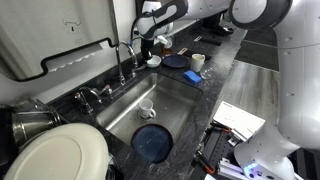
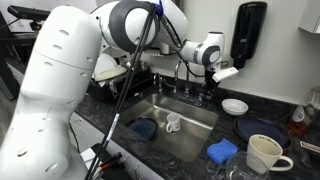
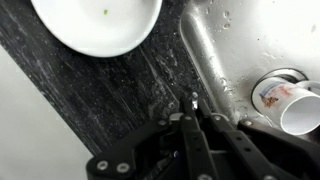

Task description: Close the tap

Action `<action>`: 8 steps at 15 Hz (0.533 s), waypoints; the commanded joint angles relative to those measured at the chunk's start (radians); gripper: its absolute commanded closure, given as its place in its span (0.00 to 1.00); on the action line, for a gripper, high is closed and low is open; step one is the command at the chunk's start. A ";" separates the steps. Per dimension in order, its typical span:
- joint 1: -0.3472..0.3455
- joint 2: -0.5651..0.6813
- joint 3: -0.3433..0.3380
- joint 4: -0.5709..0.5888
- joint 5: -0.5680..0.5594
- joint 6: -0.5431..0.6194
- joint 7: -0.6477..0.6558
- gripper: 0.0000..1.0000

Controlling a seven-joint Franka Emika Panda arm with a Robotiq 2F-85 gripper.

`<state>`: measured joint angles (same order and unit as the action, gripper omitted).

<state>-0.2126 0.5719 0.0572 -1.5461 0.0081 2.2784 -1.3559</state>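
Stretching in from above, our arm bends down at the wrist close beside the tap (image 1: 123, 60), which stands at the back rim of the sink (image 1: 180, 100). In the wrist view the pincer (image 3: 192, 105) points at the dark table (image 3: 110, 100), tips almost together, most likely on something. It touches the tap's lever. The frame edges cut off a white bowl (image 3: 98, 20) and a cup (image 3: 290, 102).

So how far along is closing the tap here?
Done: the approach. In hand: the grip on the lever; the gripper, almost shut, hangs over the counter beside the tap, and the wrist view shows counter, a white bowl and the sink, with the tip of a lever between the fingertips. Left: turn the lever handle and let go. Whether water runs is unclear.
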 commanded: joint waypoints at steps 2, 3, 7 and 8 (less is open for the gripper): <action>-0.037 0.050 0.048 0.072 0.025 -0.040 -0.221 0.98; -0.040 0.057 0.050 0.083 0.028 -0.046 -0.252 0.98; -0.045 0.079 0.054 0.125 0.039 -0.082 -0.328 0.98; -0.044 0.082 0.054 0.132 0.039 -0.089 -0.336 0.98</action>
<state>-0.2435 0.6176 0.0810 -1.4684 0.0348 2.2327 -1.5490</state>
